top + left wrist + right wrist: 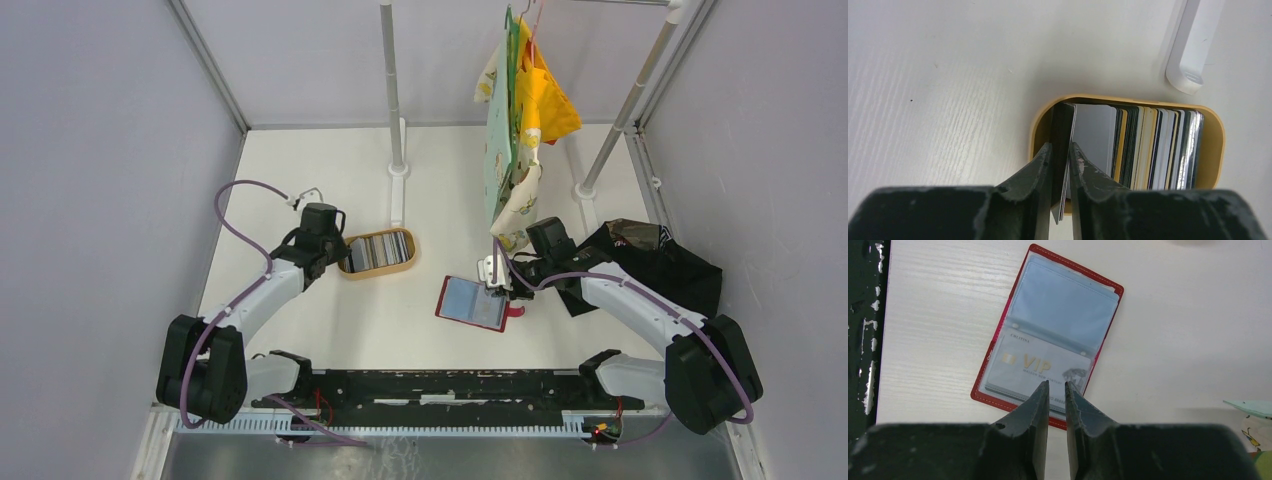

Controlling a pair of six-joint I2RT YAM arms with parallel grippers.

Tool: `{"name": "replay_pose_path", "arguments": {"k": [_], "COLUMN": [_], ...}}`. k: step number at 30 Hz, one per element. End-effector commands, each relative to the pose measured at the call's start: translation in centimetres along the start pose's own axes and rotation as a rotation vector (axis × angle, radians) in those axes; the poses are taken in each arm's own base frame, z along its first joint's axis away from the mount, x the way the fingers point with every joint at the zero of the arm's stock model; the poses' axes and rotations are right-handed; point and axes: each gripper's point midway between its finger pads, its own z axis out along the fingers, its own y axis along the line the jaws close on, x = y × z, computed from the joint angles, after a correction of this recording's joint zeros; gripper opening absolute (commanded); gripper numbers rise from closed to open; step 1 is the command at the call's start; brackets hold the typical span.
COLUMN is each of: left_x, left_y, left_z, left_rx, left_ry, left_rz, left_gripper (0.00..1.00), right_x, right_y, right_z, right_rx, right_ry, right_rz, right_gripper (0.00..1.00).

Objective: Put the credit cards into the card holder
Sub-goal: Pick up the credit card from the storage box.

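Tan oval tray (385,270) sits directly under our left gripper (342,255) in the top view, while the open red card holder (468,300) stretches leftward from under our right gripper (497,285). On the left wrist, our fingers (1040,165) stand slightly open around the end one or two credit cards (1148,145) of the upright stack, so we should close them and lift straight up and leave the neighbours seated. On the right wrist, the jaws stand nearly together over the holder's near edge, just ahead of them the VIP card (1033,362). They are not gripping anything; whether they are pressing we cannot tell.
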Motion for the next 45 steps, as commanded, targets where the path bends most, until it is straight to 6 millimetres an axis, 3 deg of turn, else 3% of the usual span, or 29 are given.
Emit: {"name": "replay_pose_path", "arguments": {"k": [1, 9, 15, 22, 45], "left_x": [-0.1, -0.2, 0.3, 0.5, 0.8], "left_y": [1.8, 1.9, 1.7, 1.0, -0.6], "left_z": [0.1, 0.0, 0.4, 0.3, 2.0], "left_rx": [-0.082, -0.089, -0.079, -0.026, 0.029], "left_ry": [-0.013, -0.025, -0.008, 0.005, 0.054], "left_rz": [0.029, 0.017, 0.008, -0.017, 0.000], "left_gripper": [0.25, 0.14, 0.12, 0.23, 0.24], "right_x": [-1.2, -1.3, -1.3, -1.3, -1.4], "right_y": [-0.7, -0.6, -0.6, -0.5, -0.4], "right_z": [-0.2, -0.2, -0.1, -0.1, -0.1], "right_rx": [0.002, -0.002, -0.004, -0.006, -0.010], "right_ry": [-0.039, -0.042, -0.043, -0.045, -0.048], "right_rz": [-0.024, -0.023, -0.023, -0.023, -0.023], "right_gripper": [0.23, 0.23, 0.23, 0.23, 0.23]}}
